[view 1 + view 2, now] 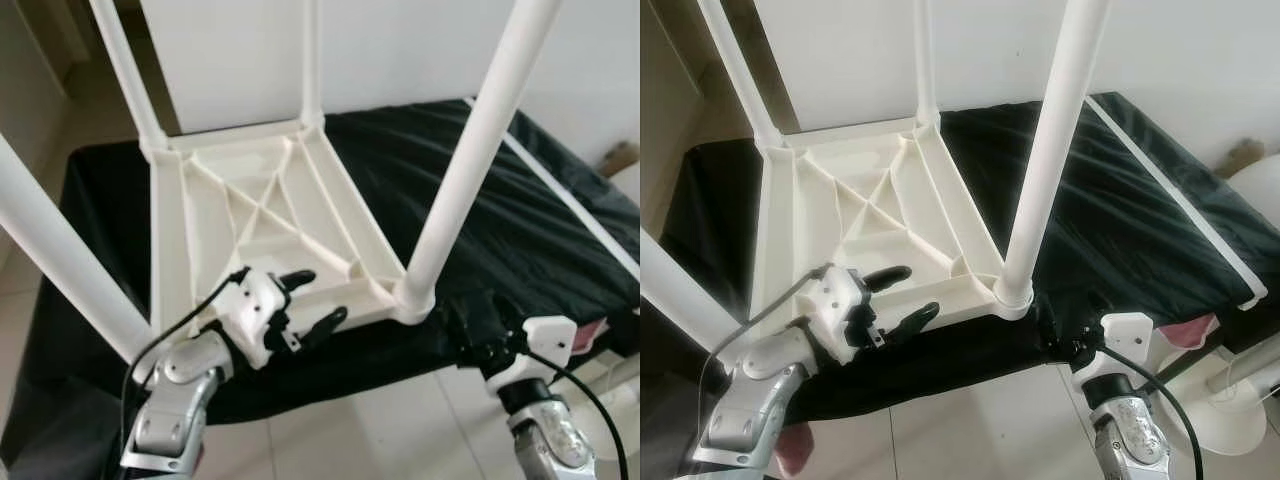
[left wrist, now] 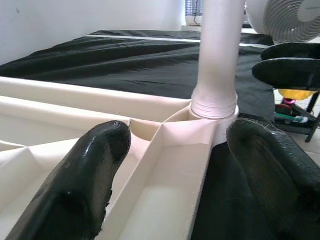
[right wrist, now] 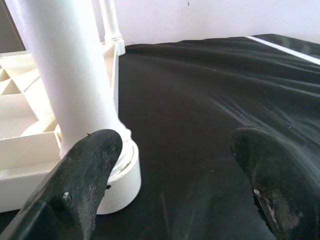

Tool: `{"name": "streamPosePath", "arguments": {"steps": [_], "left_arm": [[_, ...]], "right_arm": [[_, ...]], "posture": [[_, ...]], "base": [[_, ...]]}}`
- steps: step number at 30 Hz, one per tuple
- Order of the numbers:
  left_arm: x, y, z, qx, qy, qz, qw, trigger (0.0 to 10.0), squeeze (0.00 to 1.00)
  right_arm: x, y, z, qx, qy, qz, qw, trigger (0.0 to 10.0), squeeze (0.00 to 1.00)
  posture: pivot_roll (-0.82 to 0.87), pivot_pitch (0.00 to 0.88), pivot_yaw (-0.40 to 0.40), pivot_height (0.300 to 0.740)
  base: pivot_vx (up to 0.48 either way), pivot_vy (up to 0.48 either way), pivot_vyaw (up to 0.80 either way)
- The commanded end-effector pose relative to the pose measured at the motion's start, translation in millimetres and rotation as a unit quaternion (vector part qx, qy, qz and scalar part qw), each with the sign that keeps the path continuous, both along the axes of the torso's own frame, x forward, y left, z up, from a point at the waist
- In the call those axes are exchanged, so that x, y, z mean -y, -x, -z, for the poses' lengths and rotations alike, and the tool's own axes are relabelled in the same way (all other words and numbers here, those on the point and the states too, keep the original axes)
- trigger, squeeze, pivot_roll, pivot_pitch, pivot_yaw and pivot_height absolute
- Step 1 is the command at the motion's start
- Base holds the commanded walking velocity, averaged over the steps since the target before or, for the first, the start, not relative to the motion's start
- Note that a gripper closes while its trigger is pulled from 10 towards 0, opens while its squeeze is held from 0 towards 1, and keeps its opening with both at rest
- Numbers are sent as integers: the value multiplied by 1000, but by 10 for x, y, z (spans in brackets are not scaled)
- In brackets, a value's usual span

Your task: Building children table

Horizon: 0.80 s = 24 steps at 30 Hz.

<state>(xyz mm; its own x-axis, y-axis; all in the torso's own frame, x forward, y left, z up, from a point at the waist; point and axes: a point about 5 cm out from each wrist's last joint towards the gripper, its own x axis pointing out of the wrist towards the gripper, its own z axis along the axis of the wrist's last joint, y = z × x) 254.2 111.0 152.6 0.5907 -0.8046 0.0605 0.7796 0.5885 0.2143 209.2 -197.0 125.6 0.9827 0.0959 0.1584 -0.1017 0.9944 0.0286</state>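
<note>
A white plastic children's table (image 1: 262, 215) lies upside down on a black-covered bed, ribbed underside up, with several white legs standing upward. The near right leg (image 1: 462, 175) sits in its corner socket (image 1: 412, 298). My left gripper (image 1: 312, 300) is open at the table's near edge, one finger over the ribbed frame, the other outside it. In the left wrist view the fingers (image 2: 80, 190) straddle the near rim, with the leg's socket (image 2: 214, 107) ahead. My right gripper (image 1: 472, 322) is open on the black cover just right of that corner; its left finger is beside the socket base (image 3: 120, 175).
The black cover (image 1: 520, 200) stretches far right with a white stripe (image 1: 1180, 200). A white fan (image 1: 1240, 400) stands on the floor at the right. Pale floor tiles (image 1: 380, 430) lie below the bed's near edge. A white wall rises behind.
</note>
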Motion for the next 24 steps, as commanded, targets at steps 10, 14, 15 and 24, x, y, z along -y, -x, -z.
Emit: {"name": "streamPosePath", "arguments": {"steps": [10, 14, 15, 24], "left_arm": [[-23, -36, -6, 4, 9, -63, 998, 10000, 0], [-23, -38, -9, 4, 10, -65, 998, 10000, 0], [-23, -38, -9, 4, 11, -65, 998, 10000, 0], [-20, -61, -47, 11, 28, -105, 994, 10000, 0]], "right_arm": [[72, -41, 27, -5, 11, 8, 1000, 10000, 0], [78, -47, 25, -6, 12, 8, 1000, 10000, 0], [81, -49, 25, -6, 11, 8, 1000, 10000, 0], [129, -58, 7, -6, 30, 3, 1000, 10000, 0]], "posture": [[-42, 35, -16, 740], [-41, 36, -16, 740], [-41, 35, -16, 740], [-41, 41, -15, 740]], "base": [[0, -274, 0], [0, -274, 0], [0, -274, 0], [0, 0, 0]]}}
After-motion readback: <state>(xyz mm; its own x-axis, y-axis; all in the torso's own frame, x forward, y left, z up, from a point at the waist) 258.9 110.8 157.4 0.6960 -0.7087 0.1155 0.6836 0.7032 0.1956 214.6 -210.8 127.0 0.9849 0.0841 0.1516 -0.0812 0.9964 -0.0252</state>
